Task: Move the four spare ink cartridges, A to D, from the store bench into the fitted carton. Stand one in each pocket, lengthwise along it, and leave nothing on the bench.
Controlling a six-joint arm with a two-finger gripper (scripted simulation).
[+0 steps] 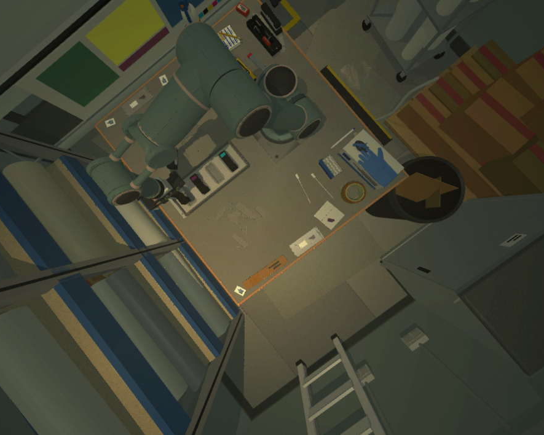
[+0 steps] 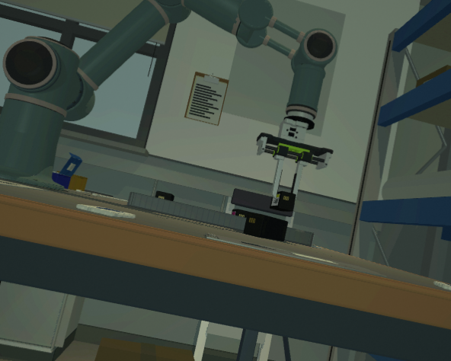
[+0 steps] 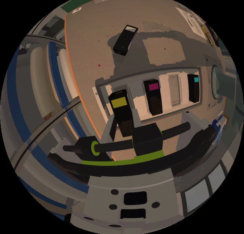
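My gripper [image 2: 286, 200] hangs over the left end of the fitted carton [image 3: 150, 97], closed on the yellow-labelled cartridge [image 3: 121, 112], which hangs just above the end pocket. The cartridge lies lengthwise along that pocket. The magenta-labelled cartridge [image 3: 153, 99] stands in the pocket beside it. One pocket [image 3: 174, 90] is empty. The cyan-labelled cartridge [image 3: 194, 88] stands in the far pocket. A white-labelled cartridge [image 3: 125, 40] lies at an angle on the bench beyond the carton, partly in the arm's shadow.
A dark round bin [image 1: 427, 189] stands off the bench's right corner. On the right of the bench lie a tape roll [image 1: 353, 191], two swabs [image 1: 312, 185], a blue glove [image 1: 373, 157] and papers. The bench's orange edge [image 3: 75, 99] runs close by the carton's left end.
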